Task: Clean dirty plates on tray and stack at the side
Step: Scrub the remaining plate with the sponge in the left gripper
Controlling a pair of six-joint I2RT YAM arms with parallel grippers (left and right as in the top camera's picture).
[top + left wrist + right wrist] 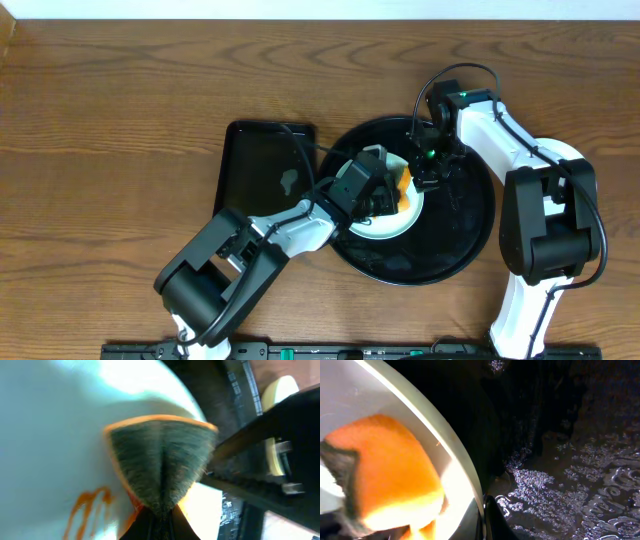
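I monitor the bench point(100, 100) through a fixed overhead camera that looks straight down from well above and takes in the whole round black tray point(470, 240). My left wrist camera sits very close. It faces the dark scouring face of the sponge point(160, 460) against the pale plate point(50, 435), and its picture is blurred. My right wrist camera sits equally close, facing the plate rim and the wet tray floor. All three views share the sponge and plate. The tray shows clearly in the overhead and right wrist views.
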